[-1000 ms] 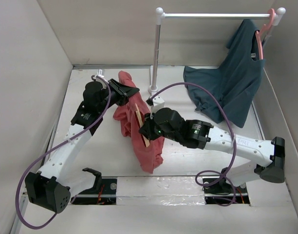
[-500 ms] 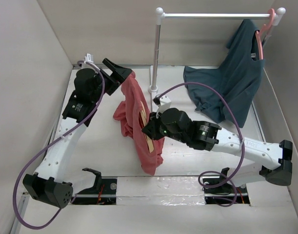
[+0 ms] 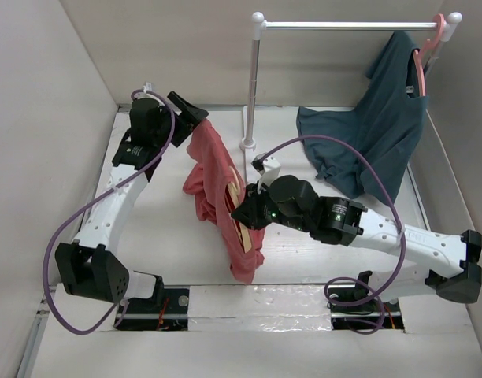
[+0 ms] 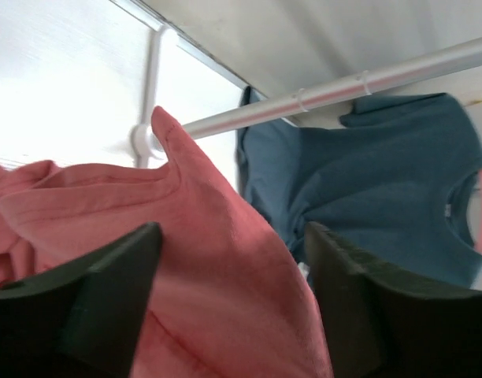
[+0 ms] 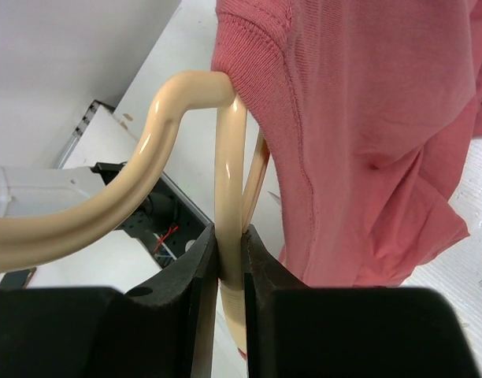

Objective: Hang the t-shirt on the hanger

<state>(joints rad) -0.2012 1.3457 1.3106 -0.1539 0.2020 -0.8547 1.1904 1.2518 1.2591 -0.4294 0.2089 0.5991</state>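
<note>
The pink t-shirt (image 3: 217, 177) hangs in mid-air between my two arms, draped over the light tan wooden hanger (image 3: 242, 231). My right gripper (image 3: 242, 211) is shut on one thin bar of the hanger (image 5: 229, 157), and the shirt's ribbed edge (image 5: 367, 118) covers the curved arm beside it. At the shirt's top edge, my left gripper (image 3: 195, 116) stands open. In the left wrist view the pink cloth (image 4: 209, 260) bulges between the two spread fingers of the left gripper (image 4: 231, 236), with a gap on the right side.
A white clothes rack stands at the back, with its post (image 3: 253, 79) just behind the shirt and its rail (image 3: 351, 25) running right. A blue t-shirt (image 3: 375, 134) hangs from a pink hanger (image 3: 424, 55) at the rail's right end. Walls close in left, right and rear.
My left gripper opened off the shirt's top and moved back, then narrowed a little around the cloth. The right arm shifted slightly right with the hanger.
</note>
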